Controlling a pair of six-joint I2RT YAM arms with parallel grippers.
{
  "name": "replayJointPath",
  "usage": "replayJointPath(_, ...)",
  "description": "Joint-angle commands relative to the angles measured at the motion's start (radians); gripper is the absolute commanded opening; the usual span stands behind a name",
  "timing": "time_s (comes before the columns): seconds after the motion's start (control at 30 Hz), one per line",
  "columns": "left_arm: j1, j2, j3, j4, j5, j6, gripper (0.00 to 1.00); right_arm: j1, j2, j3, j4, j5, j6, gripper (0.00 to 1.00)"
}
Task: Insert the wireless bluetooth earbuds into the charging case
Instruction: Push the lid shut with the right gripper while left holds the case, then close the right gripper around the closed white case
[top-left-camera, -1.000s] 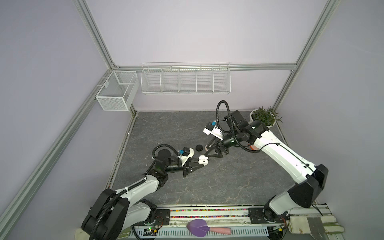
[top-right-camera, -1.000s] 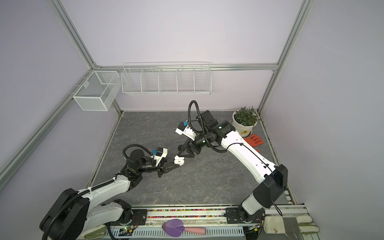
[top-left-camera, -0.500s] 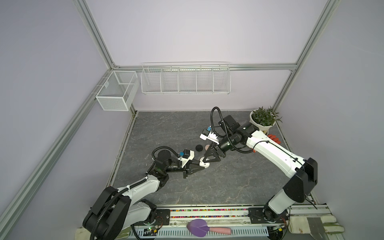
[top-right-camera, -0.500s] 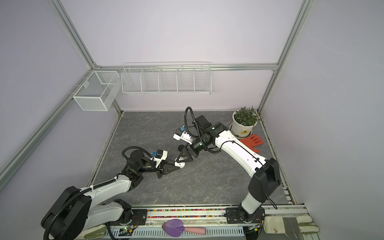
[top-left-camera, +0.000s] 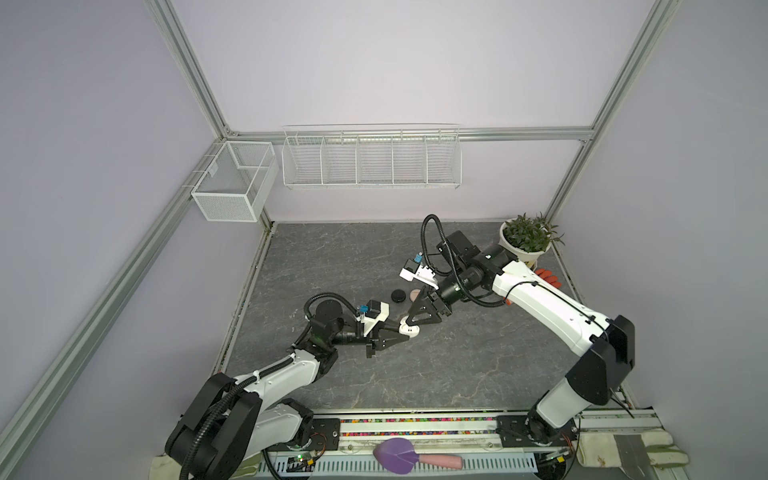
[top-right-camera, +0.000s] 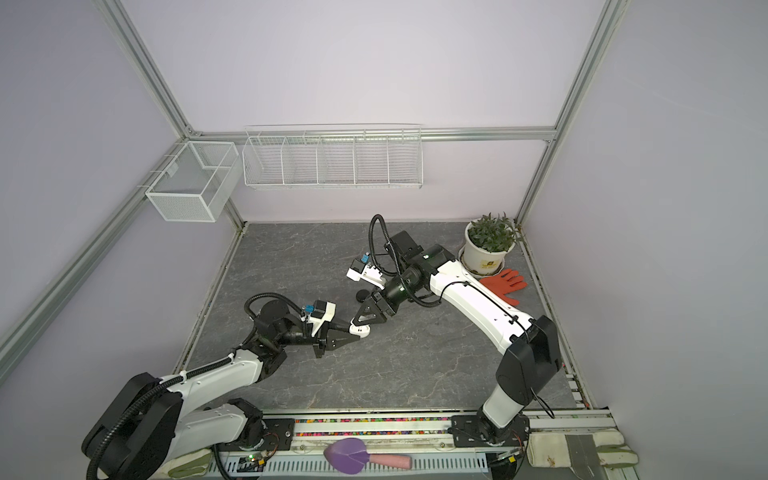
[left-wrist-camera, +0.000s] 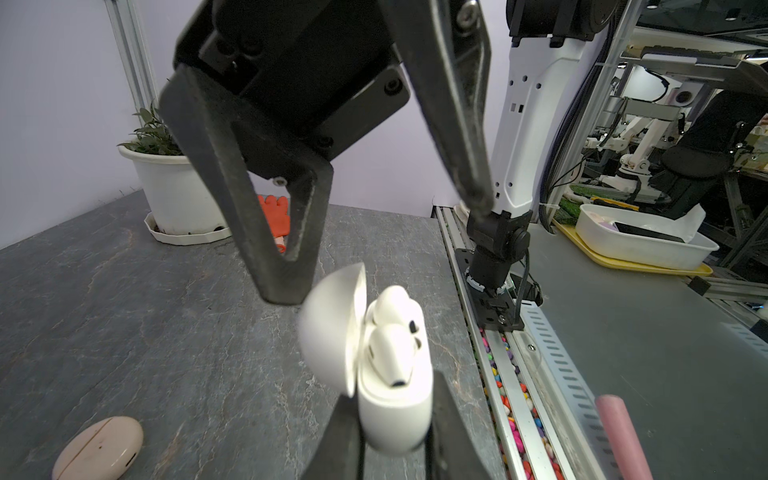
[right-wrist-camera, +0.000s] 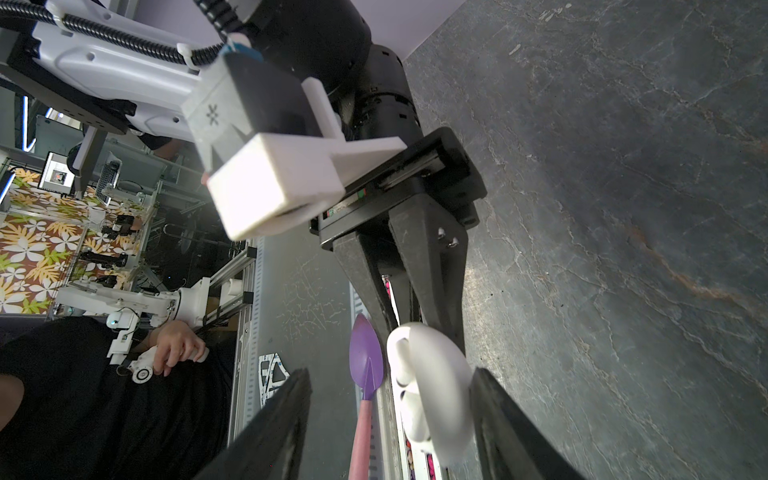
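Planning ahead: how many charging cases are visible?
3: white case in the left hand; black case and pink case side by side on the table. More may be hidden.

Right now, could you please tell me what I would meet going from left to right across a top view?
mesh basket → white case → plant → white glove
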Motion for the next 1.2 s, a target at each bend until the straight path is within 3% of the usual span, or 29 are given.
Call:
replayJointPath(0.0,0.001,-0.009,0.003,-0.003,-0.027,0.029,0.0,0.023,0.0,-0.01,-0.06,-0.047,-0.026,0.63)
replayJointPath(0.63,0.001,-0.014,0.005,-0.012,-0.034,0.026,0.0,0.04,0.008,-0.012,-0.063,0.012,-0.023,0.59)
replayJointPath(0.97,0.001,-0.012,0.007,-0.009,-0.037,0.015,0.0,0.071,-0.085,-0.098,0.093,0.099,-0.022,0.4)
replayJointPath(1.17,0.001,-0.008,0.01,-0.001,-0.039,0.003,0.0,0.081,-0.112,-0.122,0.108,0.105,-0.046,0.34)
